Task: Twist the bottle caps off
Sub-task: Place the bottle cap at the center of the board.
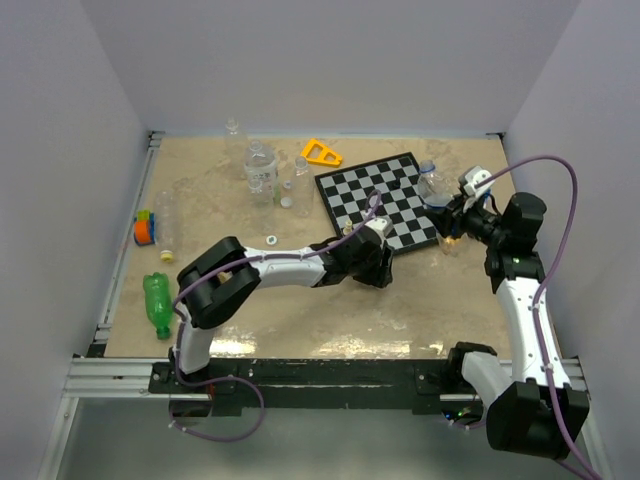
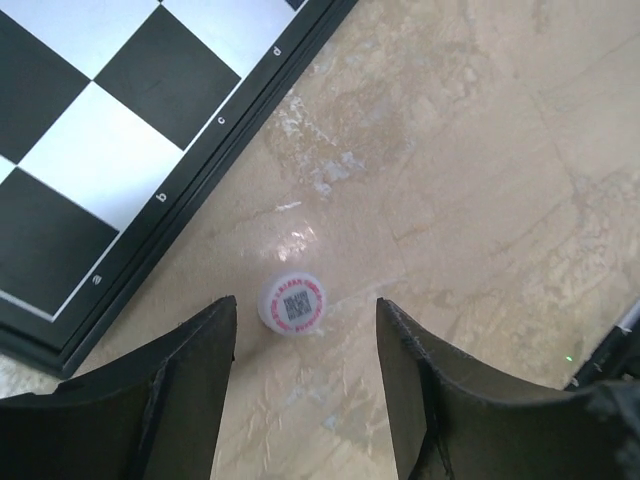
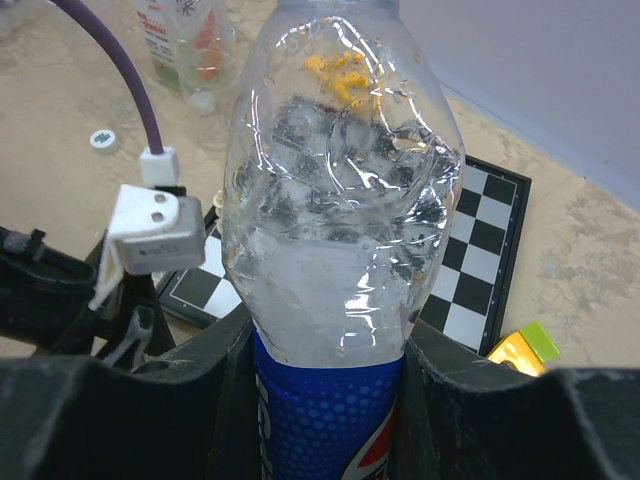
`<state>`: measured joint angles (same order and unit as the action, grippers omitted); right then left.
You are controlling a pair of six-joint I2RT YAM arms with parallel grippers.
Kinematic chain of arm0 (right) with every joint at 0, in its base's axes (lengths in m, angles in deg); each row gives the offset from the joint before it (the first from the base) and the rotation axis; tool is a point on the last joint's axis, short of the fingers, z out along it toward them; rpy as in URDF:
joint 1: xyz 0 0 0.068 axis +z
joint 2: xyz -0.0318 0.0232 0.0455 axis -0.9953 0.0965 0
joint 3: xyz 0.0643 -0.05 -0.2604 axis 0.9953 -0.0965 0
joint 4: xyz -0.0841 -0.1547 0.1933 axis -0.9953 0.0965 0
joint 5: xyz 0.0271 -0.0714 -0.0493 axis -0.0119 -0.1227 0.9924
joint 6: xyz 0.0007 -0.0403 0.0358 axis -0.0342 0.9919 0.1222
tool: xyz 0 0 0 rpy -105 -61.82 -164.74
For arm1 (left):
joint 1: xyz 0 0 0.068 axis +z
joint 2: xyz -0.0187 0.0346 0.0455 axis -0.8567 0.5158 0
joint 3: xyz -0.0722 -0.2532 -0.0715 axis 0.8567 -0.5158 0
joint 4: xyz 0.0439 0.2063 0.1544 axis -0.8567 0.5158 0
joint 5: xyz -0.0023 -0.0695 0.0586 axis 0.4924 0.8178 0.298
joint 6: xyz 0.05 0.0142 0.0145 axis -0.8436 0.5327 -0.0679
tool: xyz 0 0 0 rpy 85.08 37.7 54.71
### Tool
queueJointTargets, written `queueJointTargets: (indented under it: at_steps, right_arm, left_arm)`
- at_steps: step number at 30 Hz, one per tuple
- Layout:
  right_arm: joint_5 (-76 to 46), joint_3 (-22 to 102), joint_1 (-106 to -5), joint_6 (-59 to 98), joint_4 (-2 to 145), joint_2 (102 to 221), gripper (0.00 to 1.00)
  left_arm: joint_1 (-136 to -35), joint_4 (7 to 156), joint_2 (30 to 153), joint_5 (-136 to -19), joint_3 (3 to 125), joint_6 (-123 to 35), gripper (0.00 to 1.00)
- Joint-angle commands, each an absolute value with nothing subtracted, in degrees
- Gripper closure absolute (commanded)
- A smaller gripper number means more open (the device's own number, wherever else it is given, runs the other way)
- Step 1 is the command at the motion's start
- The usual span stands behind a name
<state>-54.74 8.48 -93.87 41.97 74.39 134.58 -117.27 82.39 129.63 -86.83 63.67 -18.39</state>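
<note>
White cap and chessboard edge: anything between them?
Only bare tabletop separates the white cap and the chessboard, shown in the left wrist view.

Bright, even light falls from overhead, and shadows are faint and short. A pale sheen glares off the tabletop [image 2: 300,232] just beyond the white cap [image 2: 293,303]. Sharp highlights streak the clear bottle [image 3: 340,200], and the view behind it is soft.

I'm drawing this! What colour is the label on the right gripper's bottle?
The bottle label is blue; right wrist view shows it best.
</note>
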Motion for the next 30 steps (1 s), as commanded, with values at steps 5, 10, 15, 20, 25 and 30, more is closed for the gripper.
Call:
queueJointTargets:
  at_steps: [5,10,15,20,25,30]
  right_arm:
    - [-60.1,8.2,-94.1,44.8,74.0,133.5,0.84]
    - [-66.8,8.4,-93.9,50.4,77.4,133.5,0.84]
    - [-72.1,11.1,-89.8,58.3,84.4,136.8,0.85]
    - [-67.3,11.0,-79.6,54.8,80.8,138.7,0.85]
    - [-66.3,11.7,-74.6,52.9,79.3,141.0,0.85]
    - [-67.5,11.6,-71.9,49.0,76.2,142.6,0.84]
  left_arm:
    - [-117.6,78.6,106.5,-86.9,50.4,-20.8,0.37]
    - [-117.6,75.9,87.0,-87.6,36.3,-25.4,0.36]
    - [-117.4,71.3,72.2,-88.3,25.9,-31.3,0.11]
    - [-117.1,58.1,63.6,-84.4,15.8,-33.6,0.0]
    - [-117.0,55.5,63.4,-83.2,13.7,-33.7,0.0]
    - [-117.3,50.2,68.3,-79.5,13.2,-32.0,0.0]
